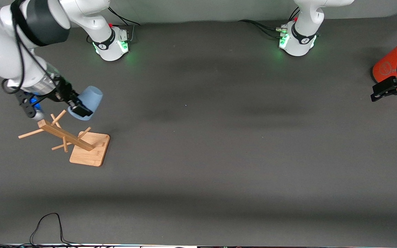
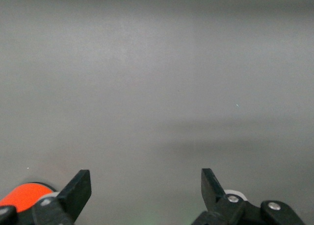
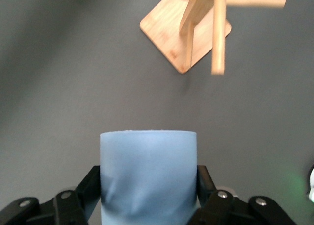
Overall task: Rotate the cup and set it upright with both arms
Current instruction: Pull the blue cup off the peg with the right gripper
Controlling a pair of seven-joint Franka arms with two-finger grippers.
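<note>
**Right arm holding cup up by the rack**

Right gripper [image 1: 80, 106] clamped on the blue cup [image 1: 89, 101], tilted in the air at about 1 o'clock above the wooden rack [image 1: 81, 143]. Left gripper [image 1: 393, 90] waits, jaws wide, empty, by the orange can [image 1: 389, 65] at the table's 3 o'clock edge.

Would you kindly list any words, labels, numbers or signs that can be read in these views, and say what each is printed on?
No text can be read in any view.
orange can: a faint round emblem on its side, too blurred to read.
Arm bases: a small white mark on each dark band, too small to read.
cup, wooden rack: plain, no markings.
</note>
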